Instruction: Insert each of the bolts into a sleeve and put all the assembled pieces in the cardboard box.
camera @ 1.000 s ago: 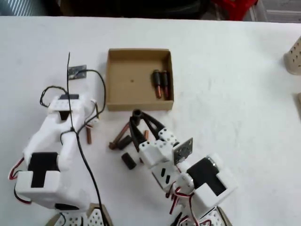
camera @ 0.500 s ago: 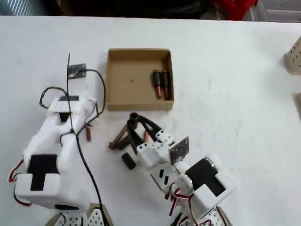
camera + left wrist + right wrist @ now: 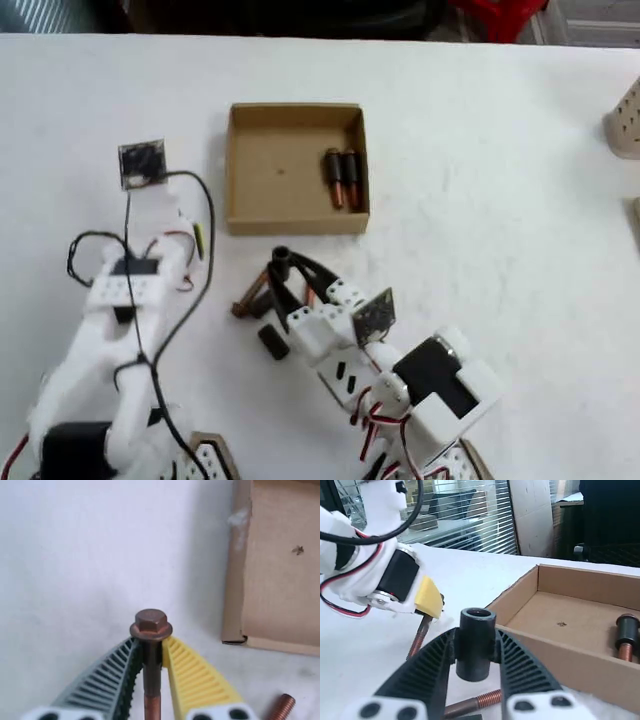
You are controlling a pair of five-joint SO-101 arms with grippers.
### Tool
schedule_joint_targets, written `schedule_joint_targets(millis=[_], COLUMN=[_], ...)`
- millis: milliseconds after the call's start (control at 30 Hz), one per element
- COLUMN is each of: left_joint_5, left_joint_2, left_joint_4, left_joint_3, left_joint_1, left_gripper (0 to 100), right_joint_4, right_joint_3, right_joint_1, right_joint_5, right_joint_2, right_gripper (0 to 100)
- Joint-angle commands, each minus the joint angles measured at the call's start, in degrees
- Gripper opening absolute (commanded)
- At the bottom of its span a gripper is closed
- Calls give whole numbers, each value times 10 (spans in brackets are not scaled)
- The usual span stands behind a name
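My left gripper [image 3: 151,652] is shut on a copper bolt [image 3: 151,630], head up, held above the table beside the cardboard box [image 3: 280,575]. From the right wrist view that bolt [image 3: 419,639] hangs under the yellow finger [image 3: 429,598]. My right gripper [image 3: 476,652] is shut on an upright black sleeve [image 3: 476,642]. In the high view this sleeve [image 3: 281,258] is just in front of the box [image 3: 290,224], and the left gripper [image 3: 197,240] is to its left. Two assembled pieces [image 3: 340,178] lie in the box's right side.
A loose bolt [image 3: 250,294] and a black sleeve [image 3: 272,342] lie on the table by the right gripper. A black cable [image 3: 190,290] loops over the left arm. A pale object [image 3: 625,122] stands at the right edge.
The left arm has lifted the bolt off the table and drawn back toward the front. The right gripper with its sleeve has shifted slightly left and nearer.
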Motion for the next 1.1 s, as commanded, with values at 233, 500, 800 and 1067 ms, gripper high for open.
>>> schedule_joint_targets(millis=[233, 500, 800, 1067], left_joint_5=[0, -3, -3, -3], left_joint_2=[-204, -353, -503, -596], left_joint_4=[-129, -224, -266, -261], left_joint_3=[115, 223, 257, 258], left_joint_1=[23, 73, 132, 192], left_gripper=[22, 23, 23, 22], right_joint_4=[1, 1, 1, 1], right_joint_3=[5, 5, 5, 3], right_joint_1=[-3, -3, -3, -3], right_joint_5=[2, 2, 2, 2], right_joint_2=[-19, -19, -19, -19], right_gripper=[16, 16, 16, 16])
